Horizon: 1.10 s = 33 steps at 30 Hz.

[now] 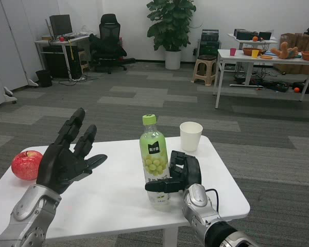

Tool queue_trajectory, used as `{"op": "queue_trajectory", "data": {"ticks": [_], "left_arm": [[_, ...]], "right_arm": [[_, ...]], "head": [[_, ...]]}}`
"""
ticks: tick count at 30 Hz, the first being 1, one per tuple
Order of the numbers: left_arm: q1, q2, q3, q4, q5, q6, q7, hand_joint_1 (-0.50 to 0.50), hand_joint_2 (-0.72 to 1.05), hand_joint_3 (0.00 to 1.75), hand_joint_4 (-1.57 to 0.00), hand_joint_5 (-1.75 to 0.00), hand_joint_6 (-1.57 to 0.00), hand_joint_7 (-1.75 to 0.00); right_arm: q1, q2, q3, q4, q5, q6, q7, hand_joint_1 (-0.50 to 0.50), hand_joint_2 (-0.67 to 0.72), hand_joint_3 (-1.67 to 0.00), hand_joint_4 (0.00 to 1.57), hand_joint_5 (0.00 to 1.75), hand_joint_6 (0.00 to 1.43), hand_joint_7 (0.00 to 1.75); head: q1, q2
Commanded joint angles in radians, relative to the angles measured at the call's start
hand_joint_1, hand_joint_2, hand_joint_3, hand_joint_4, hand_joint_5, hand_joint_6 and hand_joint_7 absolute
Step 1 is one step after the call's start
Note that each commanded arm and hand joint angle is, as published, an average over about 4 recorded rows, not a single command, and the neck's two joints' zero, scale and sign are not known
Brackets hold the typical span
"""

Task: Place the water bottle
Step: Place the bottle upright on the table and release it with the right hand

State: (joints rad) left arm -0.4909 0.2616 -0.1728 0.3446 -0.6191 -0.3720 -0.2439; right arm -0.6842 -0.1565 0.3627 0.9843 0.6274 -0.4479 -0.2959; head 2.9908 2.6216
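The right hand [179, 174] grips the upright water bottle [154, 160] (green-capped), left hand [67, 157] spread wide, holding nothing, left of the bottle.

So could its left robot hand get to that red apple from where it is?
Probably yes. The left robot hand is open, holding nothing, and the apple sits right beside it on the table with nothing between them.

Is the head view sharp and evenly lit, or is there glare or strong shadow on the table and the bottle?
Head view: sharp near and far, lit evenly from above; the white table is bright, with no blown-out glare and only faint shadows; the label of the water bottle is readable but too small to read out; the right robot hand holding it and the raised left robot hand show no motion blur.
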Motion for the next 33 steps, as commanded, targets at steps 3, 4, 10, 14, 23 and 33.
{"op": "queue_trajectory", "data": {"ticks": [3,4,10,14,23,33], "left_arm": [[-0.011,0.01,-0.001,0.005,-0.005,-0.002,-0.001,-0.5,0.69,0.09,0.0,0.0,0.0,0.0],[-0.011,0.01,-0.001,0.005,-0.005,-0.002,-0.001,-0.5,0.69,0.09,0.0,0.0,0.0,0.0],[-0.011,0.01,0.001,0.004,-0.005,-0.002,-0.001,-0.5,0.69,0.09,0.0,0.0,0.0,0.0],[-0.011,0.008,0.003,0.004,-0.005,-0.002,-0.002,-0.5,0.69,0.09,0.0,0.0,0.0,0.0],[-0.01,0.008,0.004,0.004,-0.005,-0.003,-0.003,-0.5,0.69,0.09,0.0,0.0,0.0,0.0],[-0.007,0.008,0.006,0.004,-0.005,-0.004,-0.003,-0.5,0.69,0.09,0.0,0.0,0.0,0.0]], "right_arm": [[0.001,-0.003,0.008,0.03,0.006,0.003,0.008,0.33,0.09,-0.08,1.57,1.45,1.31,1.61],[0.002,-0.003,0.008,0.03,0.006,0.003,0.009,0.33,0.09,-0.08,1.57,1.45,1.31,1.61],[0.013,-0.008,0.011,0.033,-0.002,0.003,0.034,0.33,0.09,-0.08,1.57,1.45,1.29,1.59],[0.025,-0.019,0.01,0.03,-0.008,-0.005,0.079,0.33,0.09,-0.08,1.57,1.45,1.26,1.54],[0.054,-0.036,0.005,0.021,-0.009,-0.025,0.144,0.33,0.03,-0.08,1.56,1.45,1.24,1.54],[0.085,-0.04,-0.017,0.008,-0.004,-0.033,0.162,0.33,0.03,-0.08,1.51,1.36,1.2,1.47]], "head": [[0.002,-0.009],[0.002,-0.01],[0.011,-0.018],[0.015,-0.019],[0.022,-0.026],[0.029,-0.033]]}}
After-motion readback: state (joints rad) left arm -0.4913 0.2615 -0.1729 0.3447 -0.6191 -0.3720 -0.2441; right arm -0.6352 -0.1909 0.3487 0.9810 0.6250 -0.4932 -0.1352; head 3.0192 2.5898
